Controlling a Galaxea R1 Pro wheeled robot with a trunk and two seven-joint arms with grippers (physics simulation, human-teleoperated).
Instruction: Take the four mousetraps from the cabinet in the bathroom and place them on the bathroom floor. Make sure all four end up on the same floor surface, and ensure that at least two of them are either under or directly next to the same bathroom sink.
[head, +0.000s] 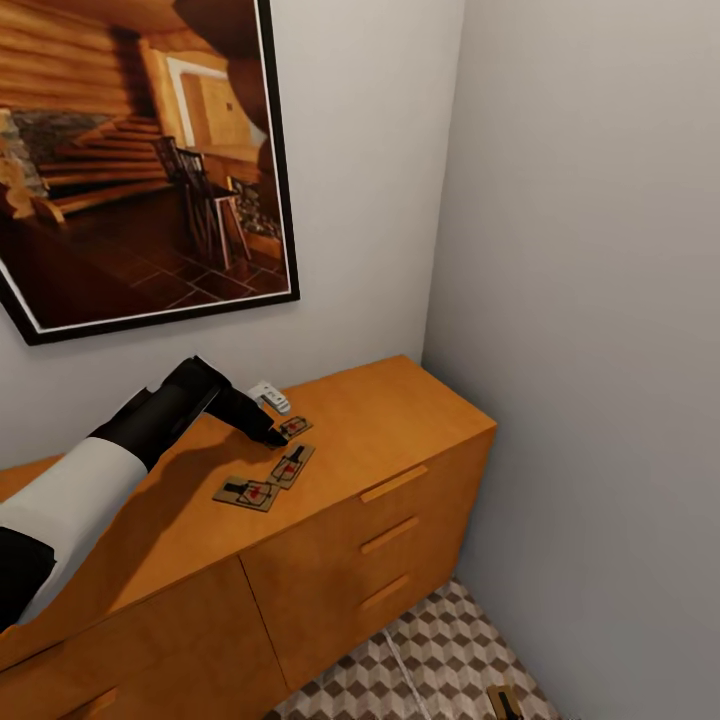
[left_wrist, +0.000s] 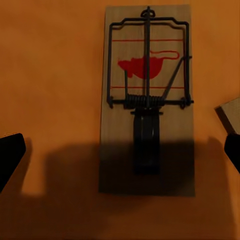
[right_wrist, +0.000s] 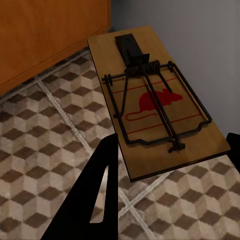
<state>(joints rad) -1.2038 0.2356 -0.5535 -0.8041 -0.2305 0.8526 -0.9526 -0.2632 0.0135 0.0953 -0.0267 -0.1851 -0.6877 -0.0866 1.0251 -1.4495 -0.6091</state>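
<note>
Left arm extended over the orange-brown wooden cabinet (head: 400, 440), its gripper (head: 272, 435) spread wide above a flat brown wooden mousetrap (left_wrist: 146, 100); right gripper (right_wrist: 165, 165) clasps another mousetrap (right_wrist: 160, 100) above the cube-patterned tile floor (right_wrist: 45, 150).

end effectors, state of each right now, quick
Left end effector: open over the cabinet-top mousetrap.
Right end effector: shut on the second mousetrap.

Three small flat brown wooden mousetraps with dark wire and a red mouse mark (head: 293, 465) lie on the orange-brown wooden cabinet's worktop (head: 400, 410). A fourth (head: 505, 703) shows, partly cut off, above the cube-patterned tiled floor (head: 440, 650). One framed log-cabin picture (head: 140, 160) hangs above; one small white object (head: 270, 397), perhaps a remote.
</note>
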